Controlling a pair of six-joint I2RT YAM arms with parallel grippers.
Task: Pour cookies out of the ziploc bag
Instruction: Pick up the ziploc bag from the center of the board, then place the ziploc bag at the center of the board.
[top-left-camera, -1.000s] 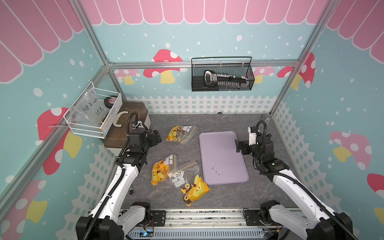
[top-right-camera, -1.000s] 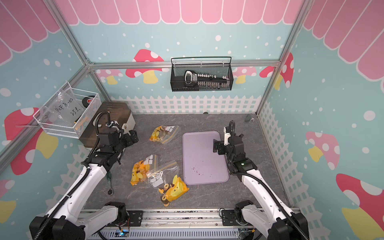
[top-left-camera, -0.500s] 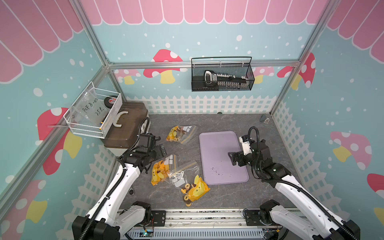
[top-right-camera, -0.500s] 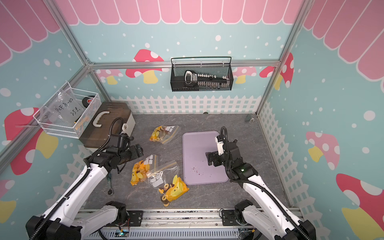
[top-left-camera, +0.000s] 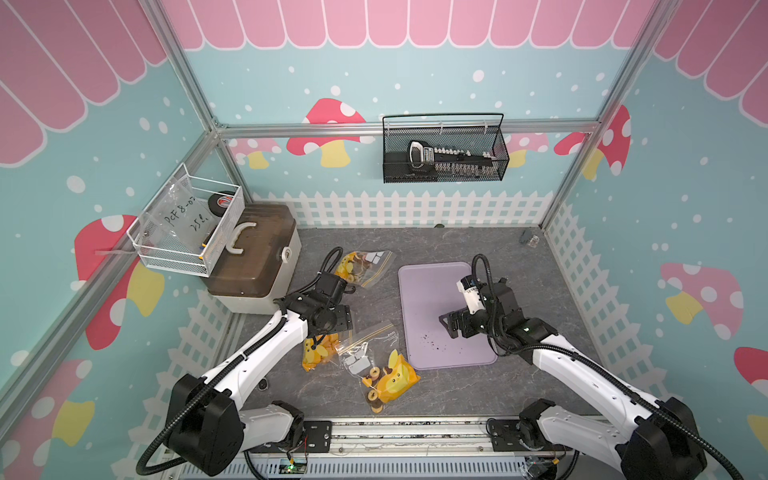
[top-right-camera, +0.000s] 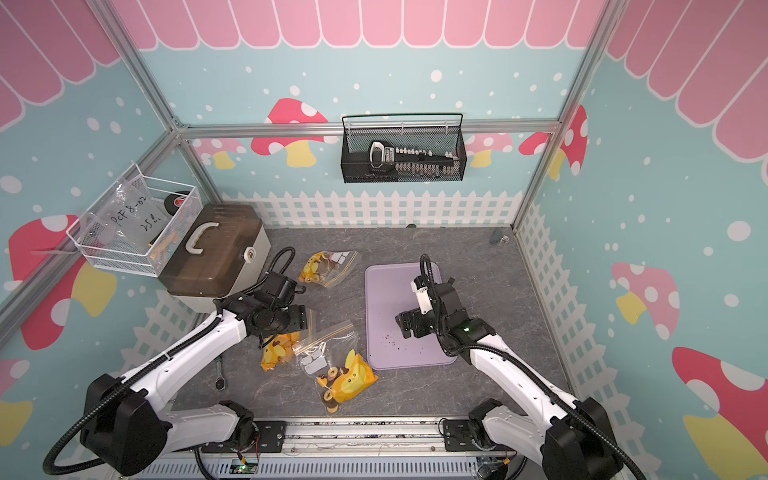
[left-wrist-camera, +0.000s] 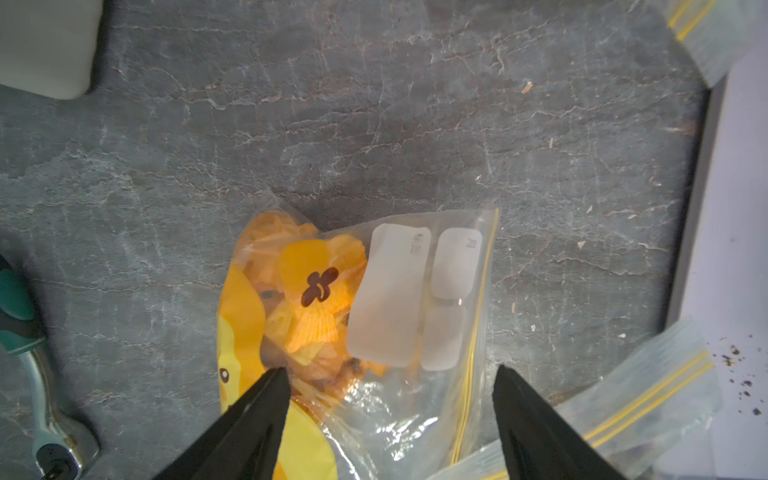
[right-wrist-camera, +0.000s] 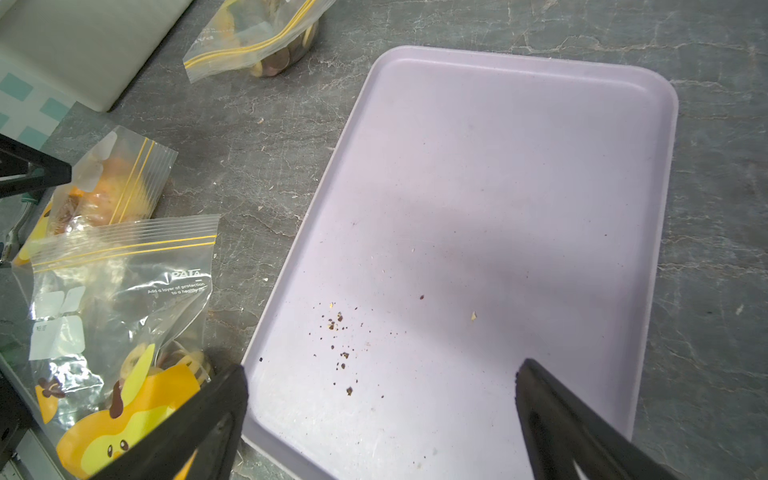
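Observation:
Three ziploc bags of cookies lie on the grey table. The front-left bag (top-left-camera: 318, 353) (left-wrist-camera: 395, 291) holds orange cookies (left-wrist-camera: 316, 328). My left gripper (left-wrist-camera: 388, 374) stands open right over it, a fingertip (left-wrist-camera: 274, 378) on its yellow side and the other past its zip edge. A second bag (top-left-camera: 382, 370) (right-wrist-camera: 116, 316) with ring cookies (right-wrist-camera: 183, 361) overlaps it. The third bag (top-left-camera: 361, 266) lies farther back. My right gripper (right-wrist-camera: 380, 370) (top-left-camera: 451, 326) hangs open and empty over the front of the lilac tray (top-left-camera: 432, 286) (right-wrist-camera: 498, 166), which holds only crumbs.
A brown-lidded box (top-left-camera: 253, 257) stands at the back left under a white wire basket (top-left-camera: 187, 224). A black wire basket (top-left-camera: 444, 153) hangs on the back wall. A ratchet wrench (top-right-camera: 220, 374) (left-wrist-camera: 37, 374) lies left of the bags.
My left gripper has come forward and down from beside the box onto the front-left bag, its jaws a little narrower. My right gripper has moved forward over the tray's front.

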